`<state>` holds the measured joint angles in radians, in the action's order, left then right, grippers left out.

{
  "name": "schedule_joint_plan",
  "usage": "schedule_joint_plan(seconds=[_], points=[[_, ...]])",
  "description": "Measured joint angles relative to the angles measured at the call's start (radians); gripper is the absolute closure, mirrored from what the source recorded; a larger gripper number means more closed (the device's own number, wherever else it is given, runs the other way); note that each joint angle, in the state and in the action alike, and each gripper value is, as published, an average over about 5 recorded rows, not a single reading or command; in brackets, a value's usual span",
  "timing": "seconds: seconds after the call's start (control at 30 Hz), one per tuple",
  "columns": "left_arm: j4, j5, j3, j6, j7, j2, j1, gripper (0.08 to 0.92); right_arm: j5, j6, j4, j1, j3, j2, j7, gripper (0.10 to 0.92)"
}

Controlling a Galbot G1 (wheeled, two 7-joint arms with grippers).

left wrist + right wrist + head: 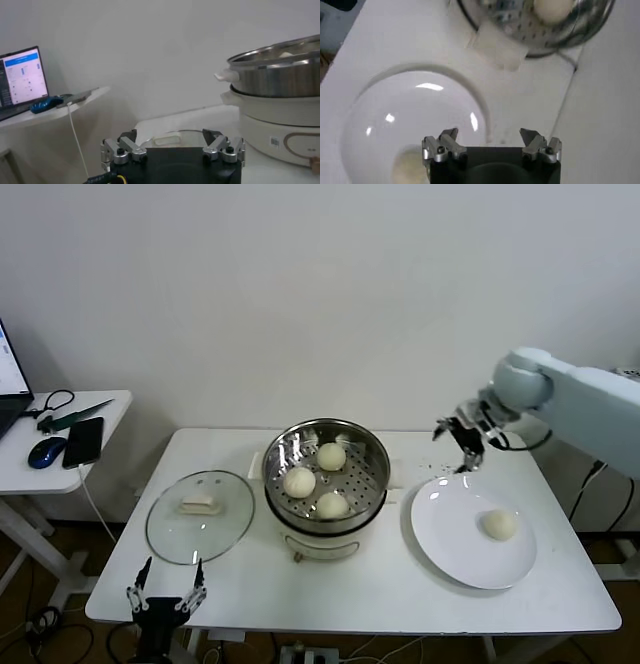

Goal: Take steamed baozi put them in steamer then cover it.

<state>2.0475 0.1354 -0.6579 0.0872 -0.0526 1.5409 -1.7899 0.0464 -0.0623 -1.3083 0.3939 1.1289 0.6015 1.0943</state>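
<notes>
Three buns sit in our steamer, so our empty, wide-open right gripper must drop to the last bun just below it.

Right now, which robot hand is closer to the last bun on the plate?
The right gripper is closer: it hangs open over the plate's far edge, just beyond the bun. The left gripper is open, parked at the table's front-left edge by the glass lid.
</notes>
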Motion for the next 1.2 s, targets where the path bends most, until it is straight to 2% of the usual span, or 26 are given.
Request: schedule_joint_plan(seconds=[0.23,0.5,1.2], points=[[-0.001,0.007,0.001,-0.001,-0.003,0.001,-0.002,0.177,-0.118,-0.012,0.055,-0.246,-0.217,-0.058,0.008,0.203],[0.000,0.008,-0.005,0.001,-0.006,0.002,-0.012,0.177,-0.201,-0.021,0.141,-0.421,-0.378,-0.047,0.011,0.203],[-0.005,0.015,-0.007,0.000,-0.007,0.006,-0.022,0.177,-0.253,-0.034,0.287,-0.516,-0.470,0.057,0.020,0.205]])
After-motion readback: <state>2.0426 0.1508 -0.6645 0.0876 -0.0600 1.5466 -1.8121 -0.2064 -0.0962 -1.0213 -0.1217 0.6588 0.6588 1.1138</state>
